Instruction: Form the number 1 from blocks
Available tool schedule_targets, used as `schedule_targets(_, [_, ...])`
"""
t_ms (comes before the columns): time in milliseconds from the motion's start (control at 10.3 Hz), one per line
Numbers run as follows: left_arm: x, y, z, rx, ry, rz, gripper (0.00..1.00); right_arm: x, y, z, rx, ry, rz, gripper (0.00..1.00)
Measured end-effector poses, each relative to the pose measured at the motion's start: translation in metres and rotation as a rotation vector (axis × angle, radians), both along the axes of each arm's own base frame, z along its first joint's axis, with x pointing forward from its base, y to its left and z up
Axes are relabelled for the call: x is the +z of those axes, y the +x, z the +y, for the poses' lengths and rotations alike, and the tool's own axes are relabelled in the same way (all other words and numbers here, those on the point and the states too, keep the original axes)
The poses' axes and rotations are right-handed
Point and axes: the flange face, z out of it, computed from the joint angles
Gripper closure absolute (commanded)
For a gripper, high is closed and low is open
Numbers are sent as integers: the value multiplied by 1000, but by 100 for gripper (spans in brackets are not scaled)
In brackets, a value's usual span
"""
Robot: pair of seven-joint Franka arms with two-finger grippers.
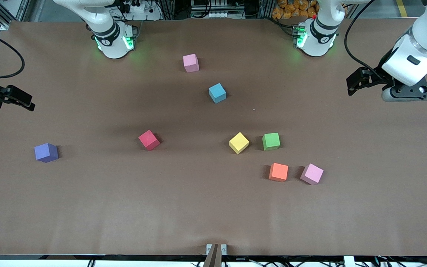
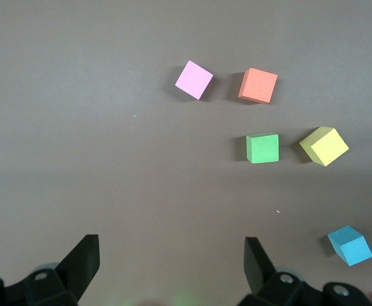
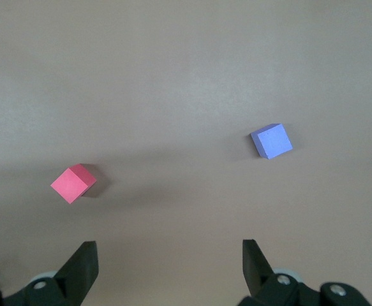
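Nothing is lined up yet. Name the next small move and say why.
Probably lower the open left hand toward the green block. All blocks lie scattered, none held, and green sits nearest that arm's end among the cluster with yellow. The open right hand waits over bare table.

Blocks [image 1: 239, 142]: 2 pink, blue, red, yellow, green, orange, purple; brown table [image 1: 124, 207].

We see the left claw [image 1: 351, 88] over the table's [image 1: 213, 215] left-arm end; four blocks [image 1: 271, 141] [image 1: 239, 142] [image 1: 278, 172] [image 1: 312, 174] lie nearest it, in two pairs; the right claw [image 1: 26, 103] hangs over the right-arm end, two more blocks [image 1: 46, 152] [image 1: 149, 139] near it.
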Motion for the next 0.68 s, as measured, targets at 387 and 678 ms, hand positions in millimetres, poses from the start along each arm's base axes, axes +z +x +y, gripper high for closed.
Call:
schedule_targets(387, [0,0,-1,-2,4,0,0,-1,0,0,0,0,3,0])
schedule_targets(678, [-10,5,-2,-12,64,4,0,-7,4,4,7,7,13,0])
